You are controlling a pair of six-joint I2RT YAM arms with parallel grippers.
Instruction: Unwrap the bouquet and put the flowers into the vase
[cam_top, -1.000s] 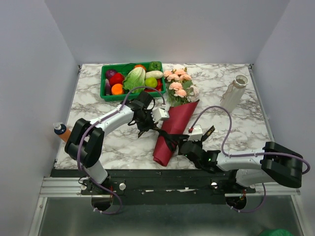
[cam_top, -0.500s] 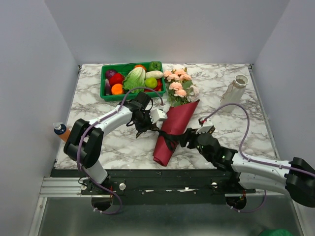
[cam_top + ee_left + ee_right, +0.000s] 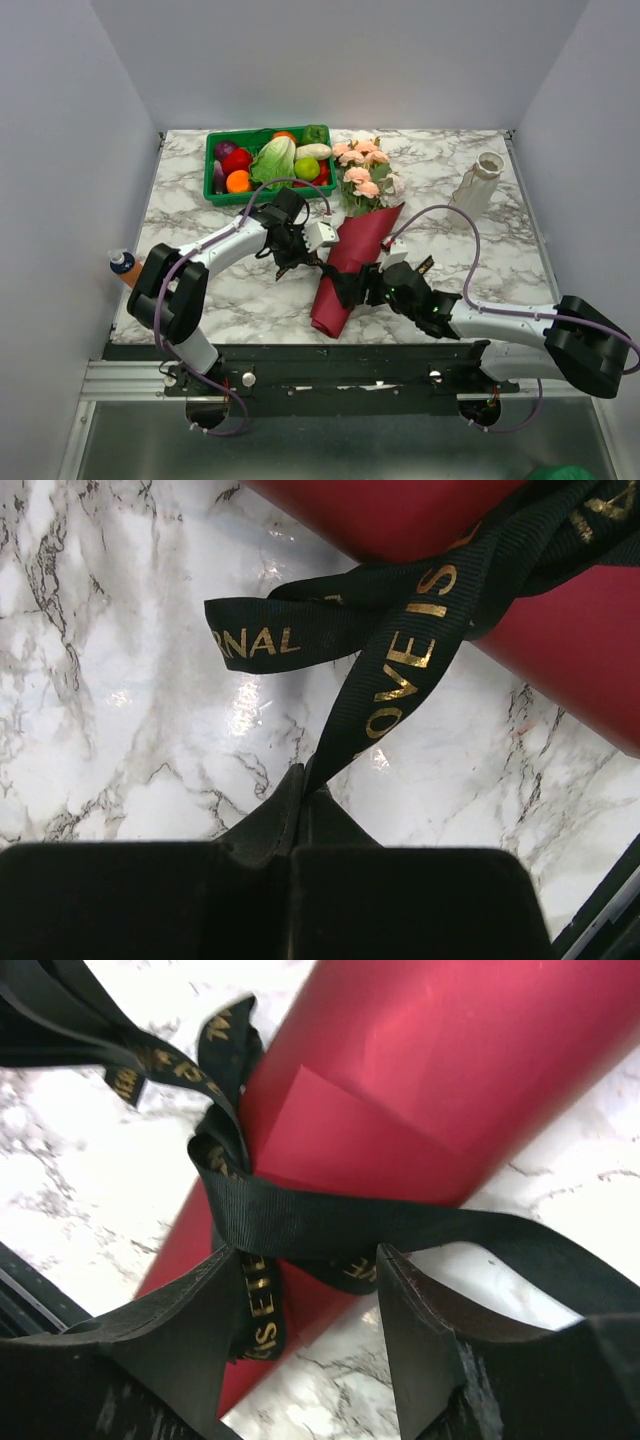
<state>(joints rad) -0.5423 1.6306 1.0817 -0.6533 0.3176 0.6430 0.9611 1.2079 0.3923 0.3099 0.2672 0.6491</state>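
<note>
- right gripper (image 3: 305, 1260) — jaws apart, straddling the black ribbon (image 3: 330, 1225) where it crosses the red cone (image 3: 420, 1070).
- left gripper (image 3: 303, 785) — jaws together, clamped on one ribbon tail, left of the cone.
- bouquet (image 3: 350, 262) — lying mid-worktop, tip toward the near edge, flowers (image 3: 360, 172) toward the far edge.
- vase (image 3: 477, 187) — by the far right corner, apart from the bouquet.
- green tray (image 3: 212, 160) — far left.

The table (image 3: 190, 205) has a white marble top with grey lines all over it. Plain pale grey walls stand close around it: a back wall (image 3: 340, 60) along the far edge, and a left wall (image 3: 60, 150) and a right wall (image 3: 595, 120) along the sides. A silver metal rail (image 3: 130, 378) runs along the near edge. Below it is a grey floor (image 3: 330, 450). Light makes shiny spots on the marble.
</note>
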